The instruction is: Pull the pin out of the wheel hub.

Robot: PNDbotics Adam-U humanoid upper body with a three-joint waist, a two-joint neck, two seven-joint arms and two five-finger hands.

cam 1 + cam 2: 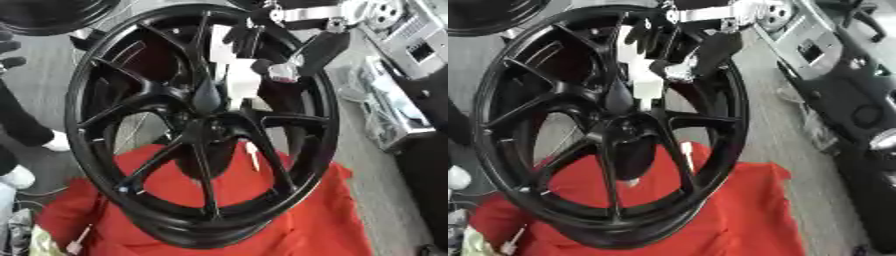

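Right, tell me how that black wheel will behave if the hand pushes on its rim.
The black wheel lies flat, face up, so a sideways push would probably slide it rather than tip it. Its bottom sits on the red cloth, which may bunch and slow any sliding. It looks like rigid cast metal, likely heavy; the right hand alone might not steady it.

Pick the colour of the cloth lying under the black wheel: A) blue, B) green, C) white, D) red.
D: the cloth spread beneath the black wheel is plainly red, showing through the spokes and past the lower rim in both eye views.
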